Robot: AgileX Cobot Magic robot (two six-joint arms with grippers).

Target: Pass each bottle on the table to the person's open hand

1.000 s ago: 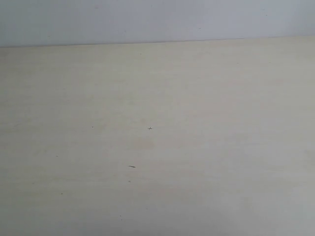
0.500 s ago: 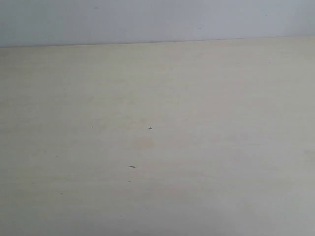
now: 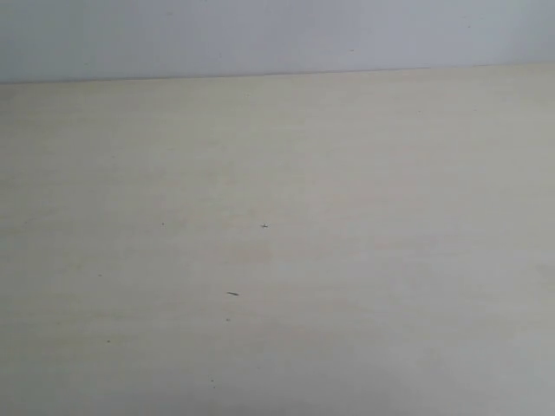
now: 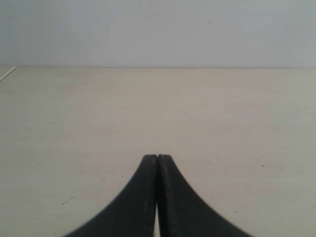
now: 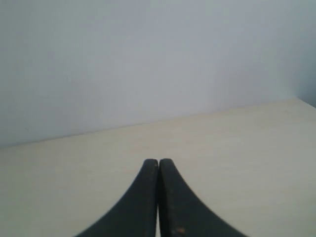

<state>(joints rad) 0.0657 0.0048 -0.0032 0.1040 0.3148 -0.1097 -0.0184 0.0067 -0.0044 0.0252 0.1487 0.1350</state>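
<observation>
Pale wood-grain table [image 3: 364,173] with tiny dark specks [image 3: 264,226], stretching ahead beneath left gripper [image 4: 157,158] and right gripper [image 5: 158,161], both clenched tip to tip, grasping nothing

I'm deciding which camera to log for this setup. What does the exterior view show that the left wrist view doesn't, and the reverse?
Only the exterior view: a short dark streak on the pale beige wood-grain tabletop, with no robot hand in the picture. Only the left wrist view: the black left hand, its two curved fingers shut against each other, and a thin pale sliver near where the table meets the wall. Both: that tabletop and the plain pale grey wall behind it.
</observation>
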